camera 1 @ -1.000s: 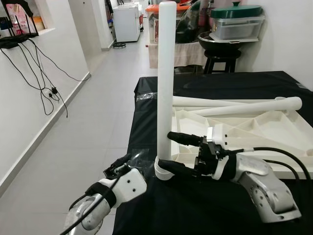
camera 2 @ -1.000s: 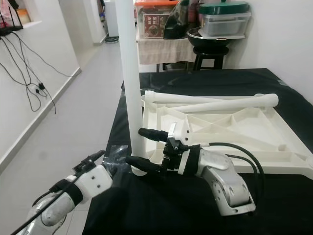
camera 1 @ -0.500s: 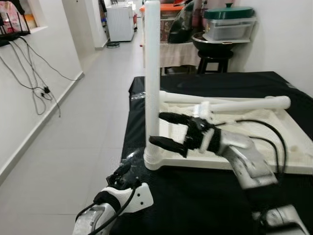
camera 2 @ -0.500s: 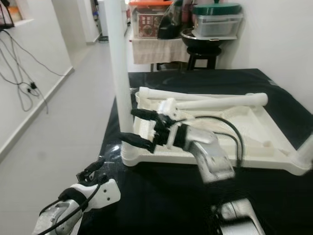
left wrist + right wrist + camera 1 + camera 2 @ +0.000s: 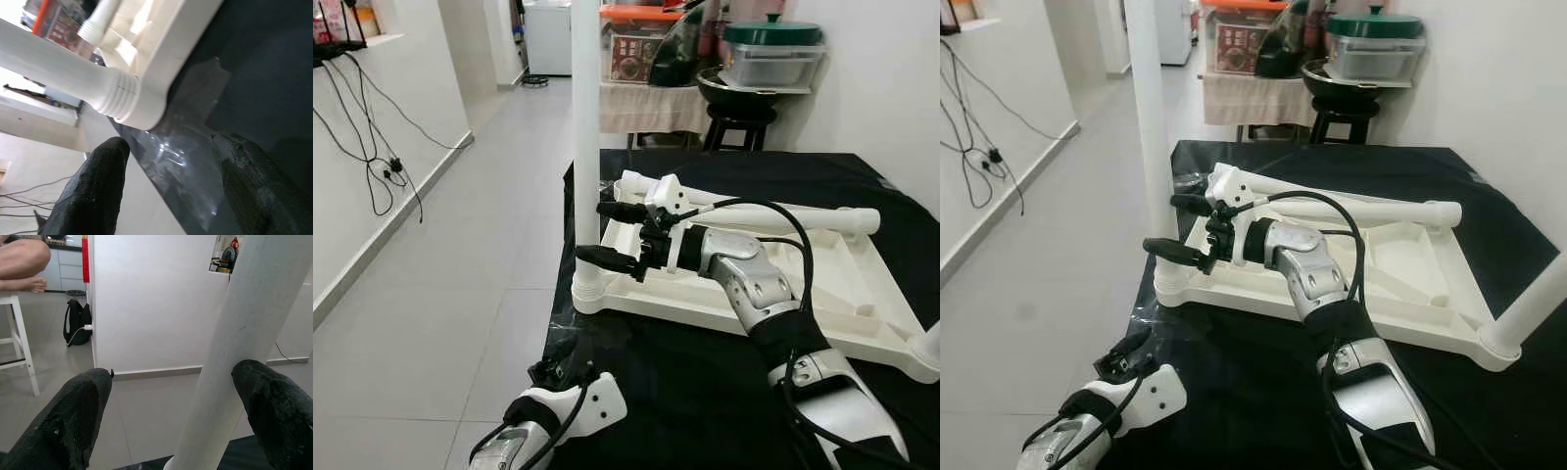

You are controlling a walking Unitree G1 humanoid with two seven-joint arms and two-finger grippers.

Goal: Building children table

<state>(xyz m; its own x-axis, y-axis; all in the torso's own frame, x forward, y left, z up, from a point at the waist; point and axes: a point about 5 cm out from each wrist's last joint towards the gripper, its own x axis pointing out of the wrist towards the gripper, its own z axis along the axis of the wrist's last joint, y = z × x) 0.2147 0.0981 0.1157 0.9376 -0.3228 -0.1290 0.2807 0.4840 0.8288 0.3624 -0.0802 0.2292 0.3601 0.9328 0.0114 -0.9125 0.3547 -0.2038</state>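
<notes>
Right gripper (image 5: 607, 235) is reaching out over the upturned white tabletop (image 5: 862, 279), its two black fingers spread wide and bracketing the lower part of the upright leg (image 5: 586, 147) without closing on it — one finger above, one finger near the threaded collar where the leg is meeting its corner socket (image 5: 590, 292). In the right wrist view the leg (image 5: 234, 357) is passing between the two fingers, closer to one of them, with open air on the other side. The tabletop is lying underside up on the black-draped table (image 5: 705, 392), presumably so the legs can be stood in the corner sockets from above; the wide fingers look placed to steady or turn the leg once they close. Two more legs (image 5: 783, 211) are lying loose across the tabletop, well behind the gripper, and another standing leg (image 5: 1533, 299) is rising from the near right corner. Left gripper (image 5: 558, 367) is hovering low at the table's left edge, fingers parted and holding nothing — below the socketed corner, which its wrist view is showing just ahead.
</notes>
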